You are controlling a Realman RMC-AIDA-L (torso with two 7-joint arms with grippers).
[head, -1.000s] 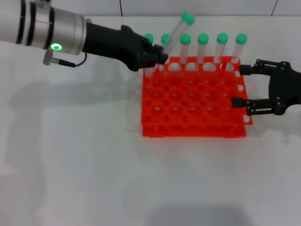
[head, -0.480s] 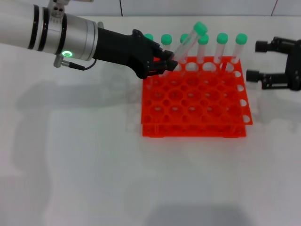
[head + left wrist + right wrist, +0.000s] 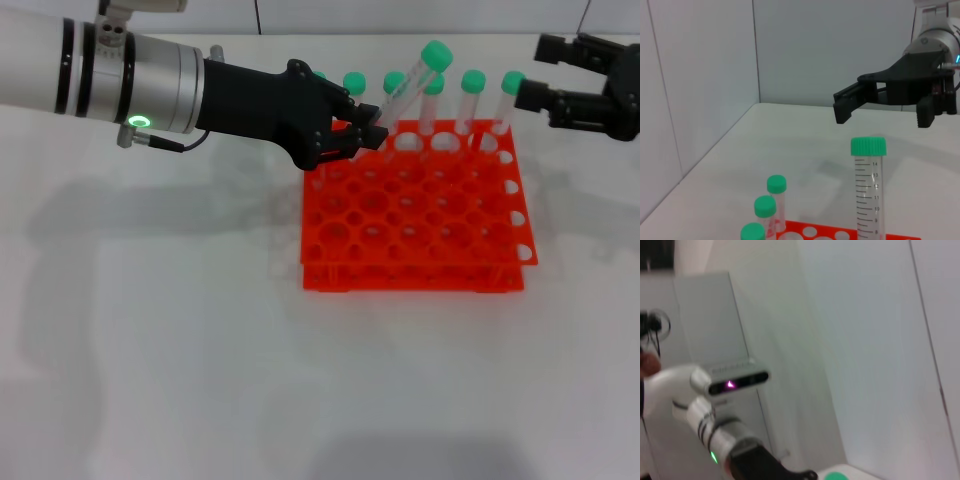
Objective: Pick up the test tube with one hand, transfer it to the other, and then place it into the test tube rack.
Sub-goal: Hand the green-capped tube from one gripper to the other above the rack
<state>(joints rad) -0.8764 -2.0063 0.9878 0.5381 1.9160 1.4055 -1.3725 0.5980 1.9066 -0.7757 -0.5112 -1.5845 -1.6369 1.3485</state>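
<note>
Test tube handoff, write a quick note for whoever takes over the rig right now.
Left gripper: shut on the test tube, holding it tilted above the back row of the test tube rack.
Right gripper: open, empty, raised beyond the rack's far right corner, apart from the tube.
Rack: six green-capped tubes show standing in the back row.
Done: tube picked up by the left gripper.
Left: pass it to the right gripper, then seat it in a free hole of the rack.
</note>
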